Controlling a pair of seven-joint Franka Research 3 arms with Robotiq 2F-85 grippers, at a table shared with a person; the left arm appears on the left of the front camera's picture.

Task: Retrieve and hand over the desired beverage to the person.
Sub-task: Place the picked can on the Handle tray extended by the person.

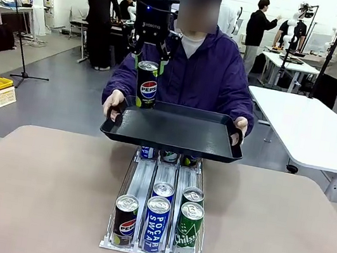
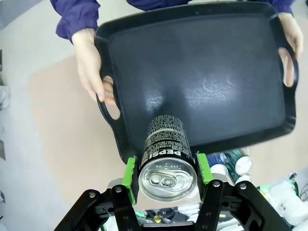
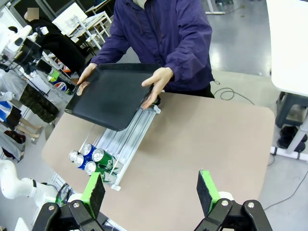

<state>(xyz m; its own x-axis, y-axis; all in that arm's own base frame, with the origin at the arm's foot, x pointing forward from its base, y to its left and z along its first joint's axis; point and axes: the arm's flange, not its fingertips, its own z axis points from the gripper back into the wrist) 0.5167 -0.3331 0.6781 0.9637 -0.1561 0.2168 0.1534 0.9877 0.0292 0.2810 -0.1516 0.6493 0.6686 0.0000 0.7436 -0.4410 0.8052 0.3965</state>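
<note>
left claw (image 2: pixel 167 168) closed on the pepsi can (image 1: pixel 147 86), one green pad on each side near its top. the can hangs upright below the claw. we see it over the left part of the black tray (image 1: pixel 174 130); we cannot tell whether it touches the tray floor. the person (image 1: pixel 196 73) holds the tray by both handles above the table's (image 1: pixel 37 189) far edge. right claw (image 3: pixel 151 190) open, empty, well apart from the tray.
</note>
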